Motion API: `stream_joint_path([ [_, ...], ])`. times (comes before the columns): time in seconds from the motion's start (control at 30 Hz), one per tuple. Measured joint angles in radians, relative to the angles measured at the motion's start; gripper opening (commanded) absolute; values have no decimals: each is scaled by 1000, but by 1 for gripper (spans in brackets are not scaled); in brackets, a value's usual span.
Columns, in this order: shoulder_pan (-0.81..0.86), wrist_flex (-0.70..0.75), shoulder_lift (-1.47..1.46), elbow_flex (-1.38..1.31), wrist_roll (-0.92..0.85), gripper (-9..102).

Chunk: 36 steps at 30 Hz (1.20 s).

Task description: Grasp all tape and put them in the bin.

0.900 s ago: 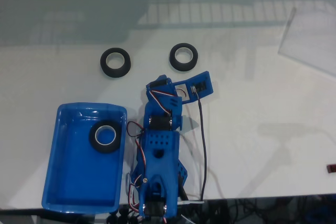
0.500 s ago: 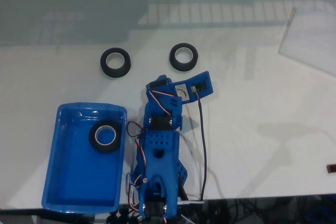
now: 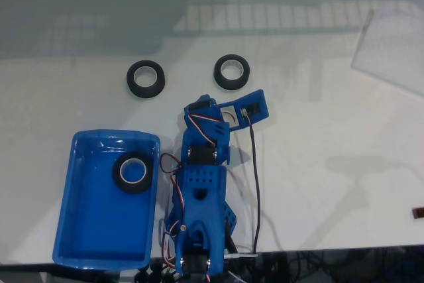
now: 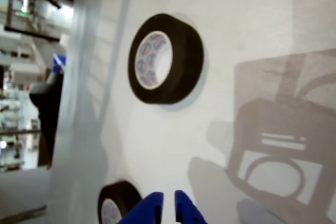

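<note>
Black tape comes to three rolls: one (image 3: 133, 173) lies in the bin (image 3: 93, 230), two (image 3: 145, 79) (image 3: 232, 71) beyond the bin on the table (image 3: 318, 164). Core print is unreadable. The gripper (image 4: 168, 208) is narrow, empty.

Three black tape rolls are seen in the fixed view — one (image 3: 132, 173) inside the bright blue bin (image 3: 93, 230), two (image 3: 145, 79) (image 3: 232, 71) on the white table (image 3: 318, 150). Pale cores with blue and red print are shown in the wrist view (image 4: 166, 59) — the gripper (image 4: 168, 211) is blue too.
</note>
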Motion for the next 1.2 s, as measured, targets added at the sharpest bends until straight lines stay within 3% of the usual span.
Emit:
stream_joint_path([
  [0.1,-8,0,0,0,-6,30],
  [0.57,-54,-32,-35,-2,-34,31],
  [0.8,-172,-41,-638,-387,6,31],
  [0.97,-268,117,-1063,-782,-18,31],
  [1.2,-344,293,-1447,-1147,-51,30],
])
